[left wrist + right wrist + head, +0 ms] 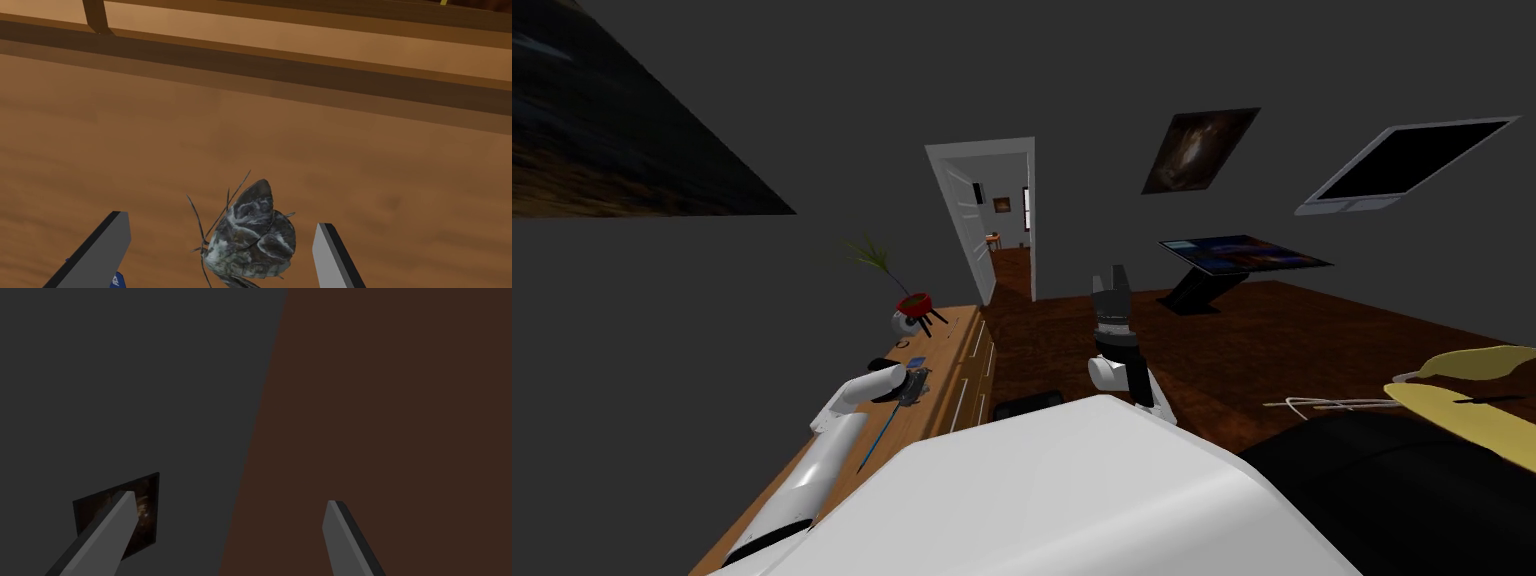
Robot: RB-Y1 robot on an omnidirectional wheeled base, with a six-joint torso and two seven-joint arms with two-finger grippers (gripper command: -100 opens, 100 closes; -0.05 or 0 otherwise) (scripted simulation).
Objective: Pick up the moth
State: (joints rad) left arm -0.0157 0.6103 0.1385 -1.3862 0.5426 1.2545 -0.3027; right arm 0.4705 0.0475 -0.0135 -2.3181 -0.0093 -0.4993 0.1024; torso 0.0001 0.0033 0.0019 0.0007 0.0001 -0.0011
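The moth (252, 237) is dark grey with pale mottled markings and thin antennae, resting on a wooden top (250, 135). My left gripper (222, 252) stands open around it, one finger on each side, neither touching its wings. In the head view the left gripper (915, 386) is down on the wooden dresser (952, 350) at my left. My right gripper (1111, 283) is held up over the dark floor in front of me, and its fingers (100, 538) are open with nothing between them.
A potted plant (909, 305) on black legs sits at the dresser's far end. A blue stick (880, 435) lies beside my left forearm. Beyond are an open white door (967, 220), a slanted screen (1242, 255) on the floor and a dark seat with a yellow cushion (1462, 400).
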